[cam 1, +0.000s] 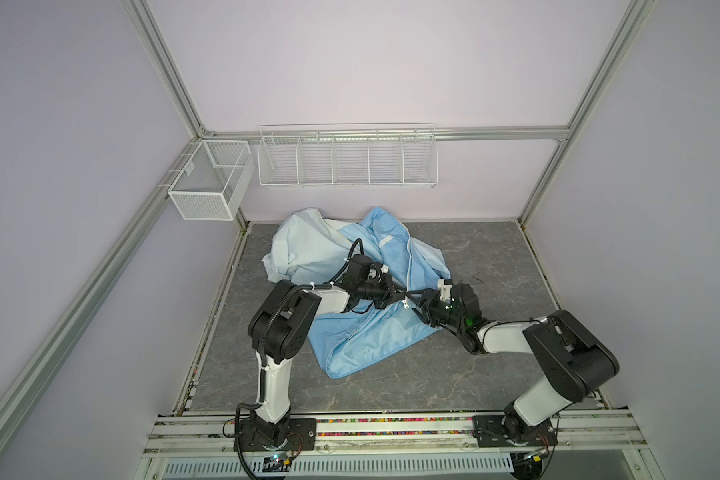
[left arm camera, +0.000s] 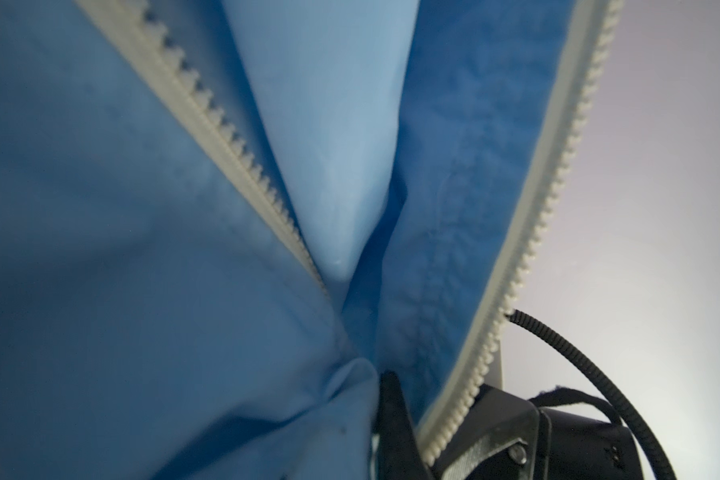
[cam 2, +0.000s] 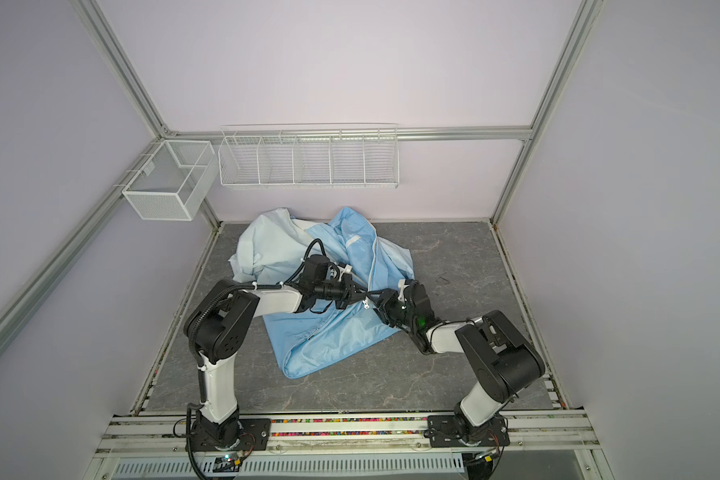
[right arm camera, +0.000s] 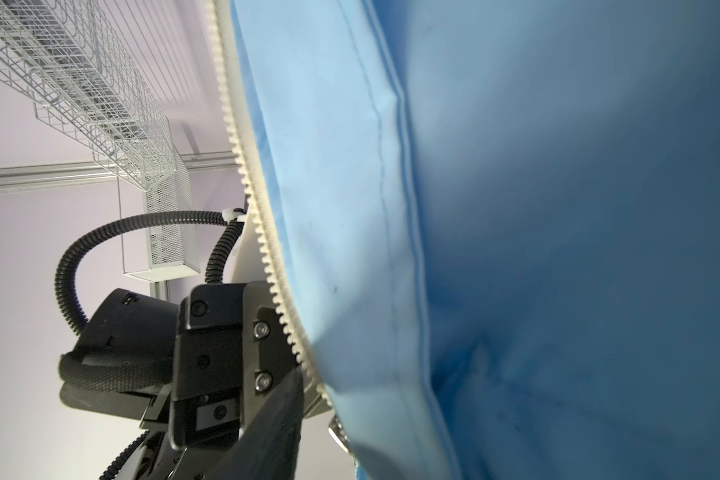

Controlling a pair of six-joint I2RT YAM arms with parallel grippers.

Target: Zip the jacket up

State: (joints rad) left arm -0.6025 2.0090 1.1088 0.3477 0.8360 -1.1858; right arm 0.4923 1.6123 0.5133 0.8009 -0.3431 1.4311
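The grey marbled tabletop (cam 1: 474,374) bears the jacket (cam 1: 366,336), which lies crumpled on it. The blue lower part spreads flat on the slab beneath the left gripper (cam 1: 404,296) and the right gripper (cam 1: 420,302) and nearer the arm bases. The pale whitish part is heaped beyond the left gripper, toward the back wall. Beyond the right gripper the bare stone shows a small dark mark (cam 1: 479,279), too small to identify.

crumpled light-blue jacket (cam 1: 362,336), zipper (cam 1: 410,266) open
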